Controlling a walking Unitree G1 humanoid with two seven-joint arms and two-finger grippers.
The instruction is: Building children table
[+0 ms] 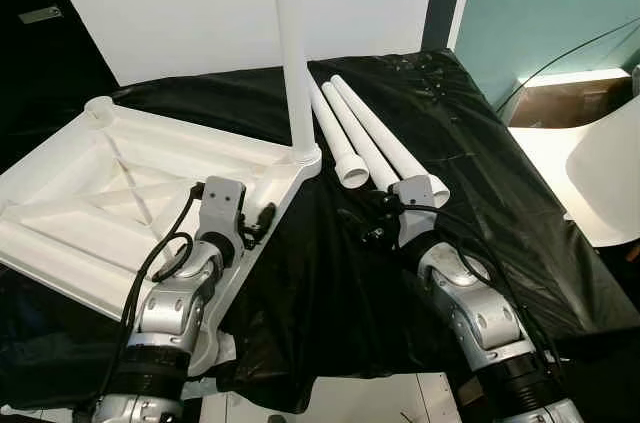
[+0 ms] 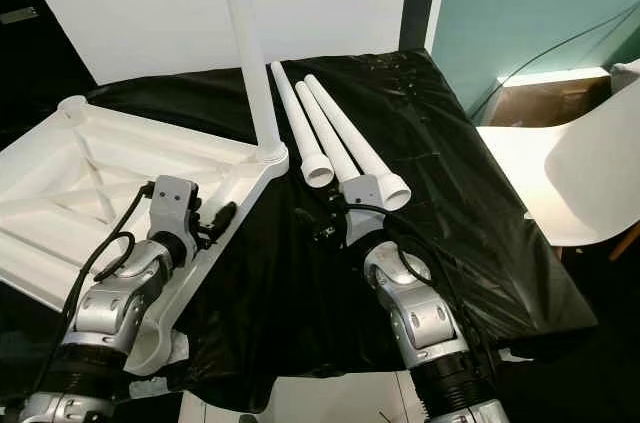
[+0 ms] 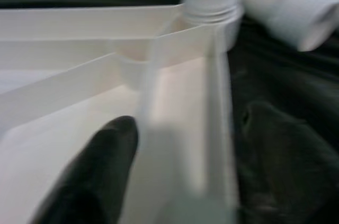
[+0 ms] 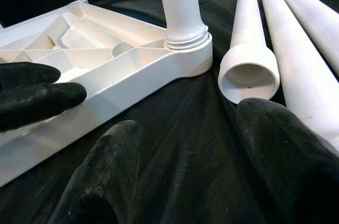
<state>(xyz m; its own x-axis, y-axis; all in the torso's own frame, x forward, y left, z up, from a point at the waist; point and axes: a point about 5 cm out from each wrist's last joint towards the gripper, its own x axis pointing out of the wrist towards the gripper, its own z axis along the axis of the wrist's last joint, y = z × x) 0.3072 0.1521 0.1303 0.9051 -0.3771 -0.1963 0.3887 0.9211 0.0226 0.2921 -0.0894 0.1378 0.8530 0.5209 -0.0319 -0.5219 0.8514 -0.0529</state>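
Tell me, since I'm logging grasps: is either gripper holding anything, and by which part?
The left gripper holds the upturned white tabletop by its near side rim, beside the fitted leg. The right gripper is open above the black cover, holding nothing.

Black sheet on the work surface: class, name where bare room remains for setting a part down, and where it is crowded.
Free: the black sheet right of the three loose legs, and between the grippers. Crowded: the tabletop and its upright leg.
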